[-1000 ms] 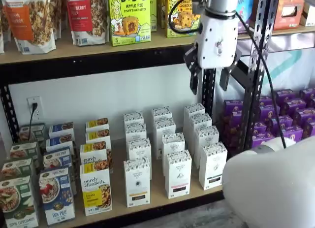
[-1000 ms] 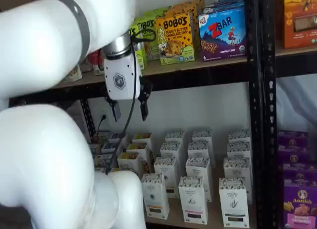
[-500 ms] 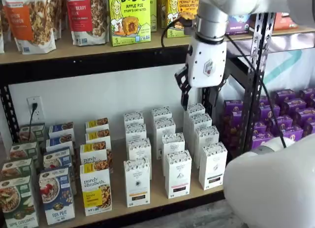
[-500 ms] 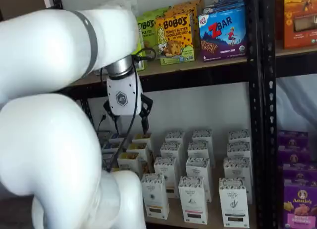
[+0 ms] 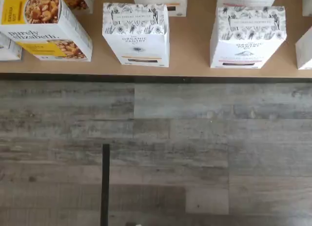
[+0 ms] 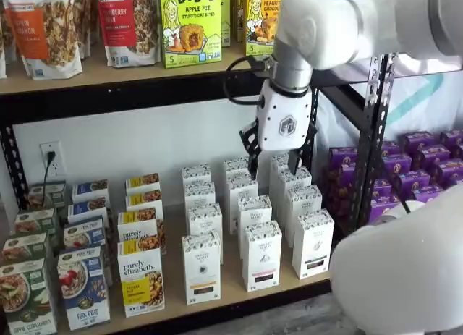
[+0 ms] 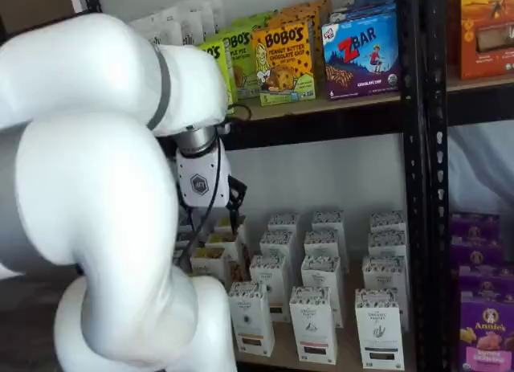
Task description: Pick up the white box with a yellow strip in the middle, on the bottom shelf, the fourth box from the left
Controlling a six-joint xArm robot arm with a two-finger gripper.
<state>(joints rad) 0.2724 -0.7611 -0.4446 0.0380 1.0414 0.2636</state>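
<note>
The wrist view looks straight down on the bottom shelf (image 5: 195, 70) front edge; both shelf views see it at an angle.

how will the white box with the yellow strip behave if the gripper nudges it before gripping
The white box is a tall, narrow carton standing upright on the bottom shelf, so a high nudge would probably tip it. Its flat cardboard sides look stiff enough to pinch. With like cartons close by, a topple might knock one.
</note>
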